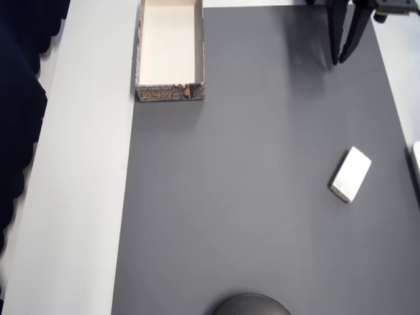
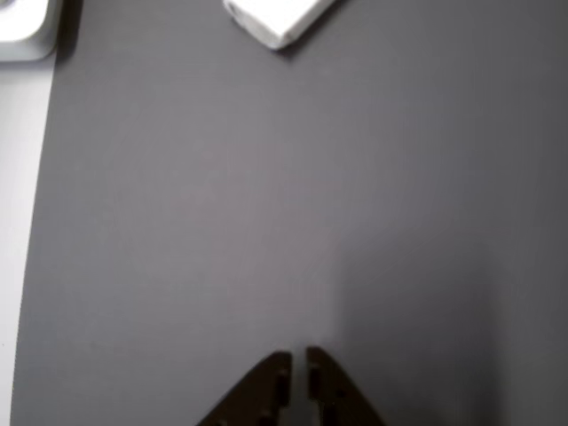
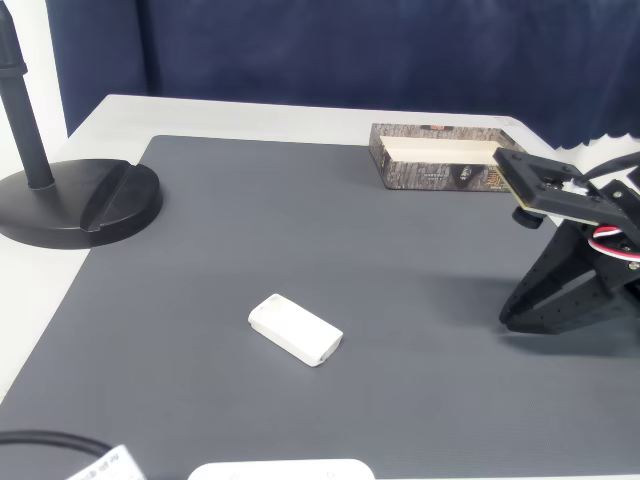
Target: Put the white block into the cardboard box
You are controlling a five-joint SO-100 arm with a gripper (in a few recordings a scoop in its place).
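The white block (image 1: 351, 174) lies flat on the dark grey mat, at the right in the overhead view and near the front in the fixed view (image 3: 295, 329). Its corner shows at the top of the wrist view (image 2: 275, 18). The cardboard box (image 1: 169, 94) stands open and empty at the mat's top left corner, far from the block; it is at the back in the fixed view (image 3: 430, 175). My black gripper (image 1: 339, 61) hovers low over the mat at the top right, shut with nothing in it, well apart from the block. Its fingertips (image 2: 284, 359) almost touch.
A black round stand base (image 3: 80, 205) with a pole sits at the mat's left side in the fixed view, and its edge shows at the bottom of the overhead view (image 1: 251, 305). A white flat object (image 2: 22, 31) lies just off the mat near the block.
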